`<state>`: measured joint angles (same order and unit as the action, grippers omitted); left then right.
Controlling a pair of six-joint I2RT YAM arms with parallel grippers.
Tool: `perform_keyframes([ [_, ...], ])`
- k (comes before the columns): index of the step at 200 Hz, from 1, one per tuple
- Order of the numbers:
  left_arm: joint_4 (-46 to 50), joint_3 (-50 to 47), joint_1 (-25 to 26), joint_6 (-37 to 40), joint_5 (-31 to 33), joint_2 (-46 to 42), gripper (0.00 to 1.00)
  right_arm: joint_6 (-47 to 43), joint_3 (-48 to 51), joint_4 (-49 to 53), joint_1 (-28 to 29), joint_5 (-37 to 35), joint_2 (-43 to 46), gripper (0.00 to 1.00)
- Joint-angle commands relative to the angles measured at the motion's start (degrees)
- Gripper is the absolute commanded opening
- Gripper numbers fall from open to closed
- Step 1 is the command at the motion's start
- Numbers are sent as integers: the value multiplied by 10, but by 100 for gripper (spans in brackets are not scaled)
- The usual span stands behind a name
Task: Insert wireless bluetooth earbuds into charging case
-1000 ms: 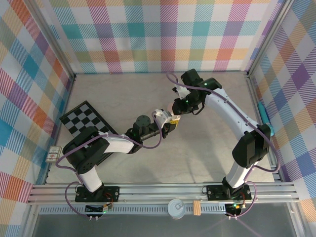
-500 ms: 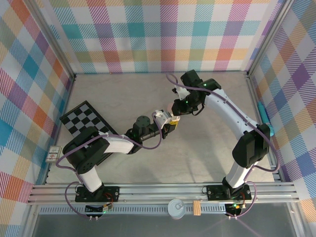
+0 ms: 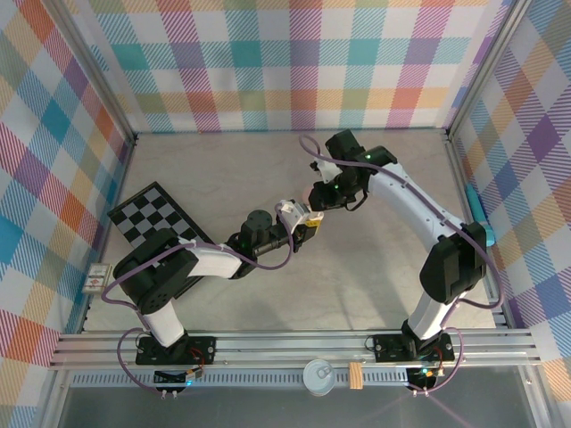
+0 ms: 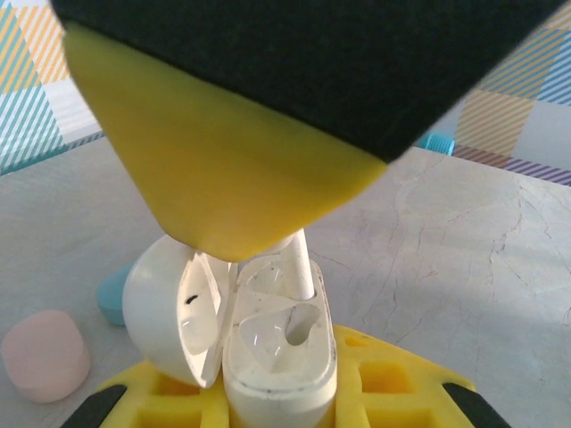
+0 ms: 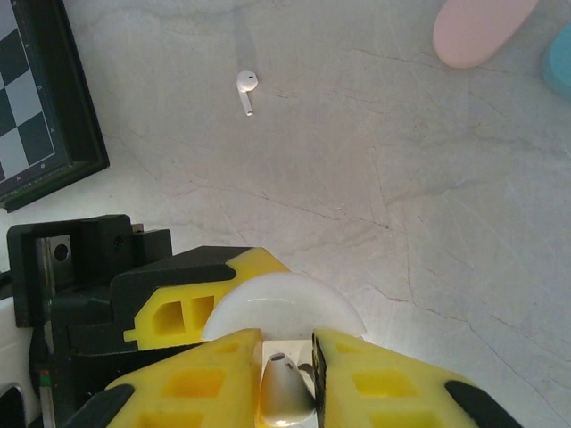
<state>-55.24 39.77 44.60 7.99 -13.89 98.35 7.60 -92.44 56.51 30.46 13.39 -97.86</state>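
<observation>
The earbuds: one white earbud sits pinched between the yellow fingers of the right claw, its stem pointing down into a well of the open white charging case. A second white earbud lies loose on the pale counter, well apart from the case, near the corner of a checkerboard. The left claw is clenched on the case, holding it upright with its rounded lid swung open to one side. In the overhead view the two claws meet near the middle of the counter, the right claw just above the left claw. A pink pebble-shaped case and a pale blue one rest on the counter beyond the held case.
</observation>
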Motion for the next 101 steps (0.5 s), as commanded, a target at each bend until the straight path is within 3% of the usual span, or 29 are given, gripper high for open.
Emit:
perform_keyframes([
  [1,-76,18,4,-3,-6,-15,2,-9,16,13,14,24,5,24],
  [37,-77,13,4,-3,-14,-21,2,-2,10,8,14,8,4,29],
  [101,-78,9,5,-7,-7,-26,2,0,3,12,14,-3,9,25],
])
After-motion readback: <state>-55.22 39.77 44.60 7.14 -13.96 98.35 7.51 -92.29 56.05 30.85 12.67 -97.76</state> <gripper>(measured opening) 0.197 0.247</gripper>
